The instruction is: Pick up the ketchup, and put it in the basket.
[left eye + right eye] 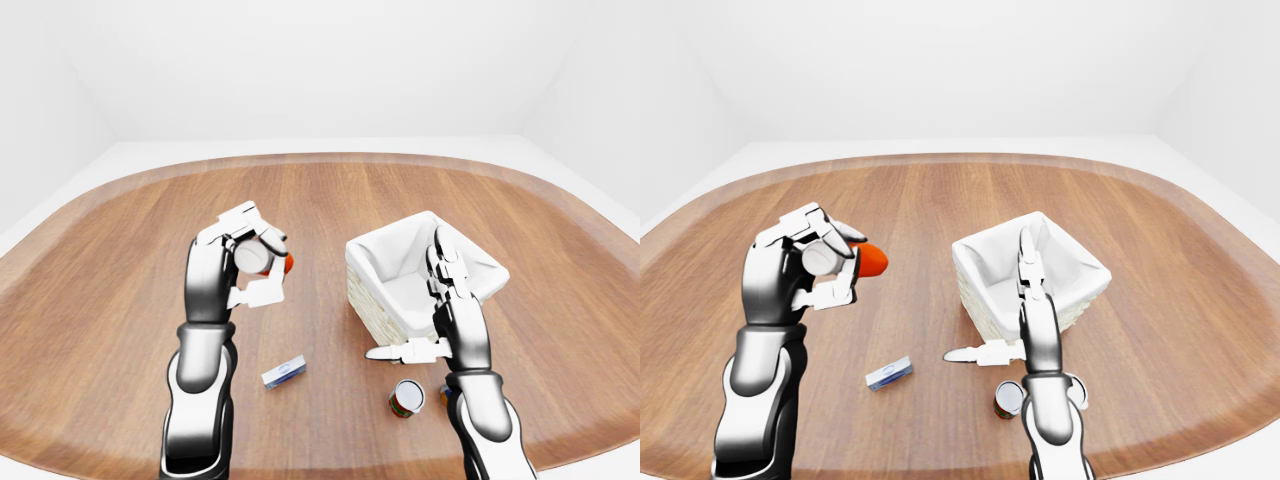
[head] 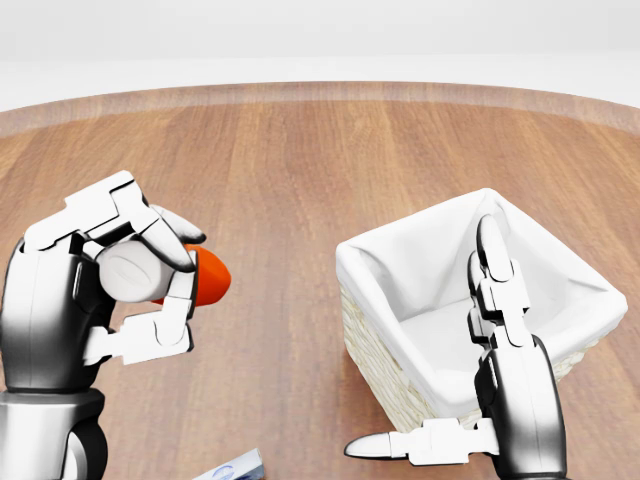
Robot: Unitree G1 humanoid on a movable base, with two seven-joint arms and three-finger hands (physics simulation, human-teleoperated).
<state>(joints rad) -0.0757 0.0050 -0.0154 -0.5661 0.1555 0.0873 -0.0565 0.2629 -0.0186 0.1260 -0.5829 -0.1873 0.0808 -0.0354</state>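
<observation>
Left hand [image 2: 120, 290] is closed round the ketchup [image 2: 200, 277], held above the table [image 2: 280, 180], well left of the basket [image 2: 560, 262]. Right hand [image 2: 490, 330] spread open by the basket. Grip looks near the cap, probably; bottle could slip mid-carry.

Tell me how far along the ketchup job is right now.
Pickup looks done: the left hand has its fingers closed around the red ketchup bottle with a white cap, held above the wooden table. Left to do: carry it right and drop it into the white-lined wicker basket, where nothing shows inside.
</observation>
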